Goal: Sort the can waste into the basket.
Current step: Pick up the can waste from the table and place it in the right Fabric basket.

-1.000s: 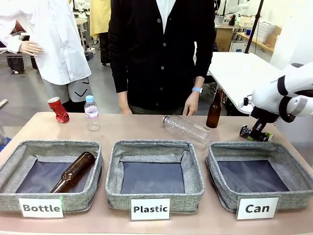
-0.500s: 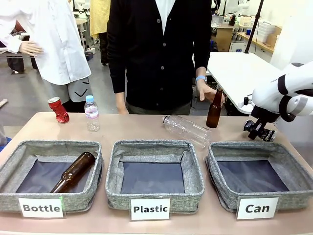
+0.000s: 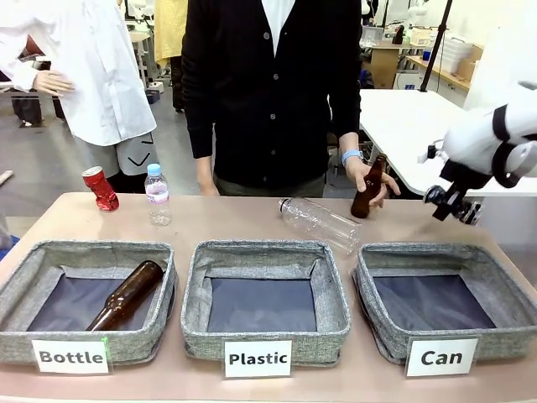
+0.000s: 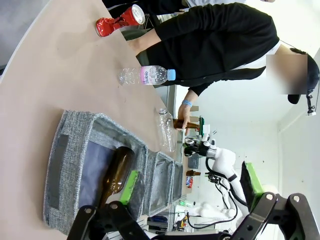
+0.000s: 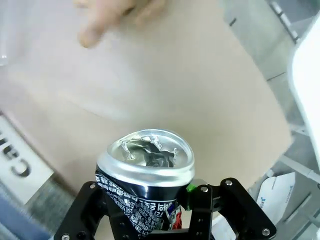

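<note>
My right gripper (image 3: 451, 204) hangs above the table's far right corner, behind the grey "Can" basket (image 3: 497, 342), shut on the dark crushed can (image 3: 464, 211). In the right wrist view the dark can (image 5: 145, 175) with its dented silver top sits clamped in the right gripper (image 5: 152, 202), over bare tabletop. The red crushed can (image 3: 101, 188) stands at the far left of the table, also seen as the red can (image 4: 120, 21) in the left wrist view. My left gripper (image 4: 192, 186) is open and holds nothing, off to the left of the "Bottle" basket (image 4: 65, 165).
A person's hand (image 3: 369, 175) grips an upright brown bottle (image 3: 367, 189) at the far right. A clear plastic bottle (image 3: 319, 222) lies behind the "Plastic" basket (image 3: 264, 334). A small water bottle (image 3: 157, 195) stands beside the red can. Another brown bottle (image 3: 126, 295) lies in the "Bottle" basket (image 3: 84, 252).
My right gripper has risen and shifted slightly right with the dark can. The person's hand has come down onto the upright brown bottle and tilted it.
</note>
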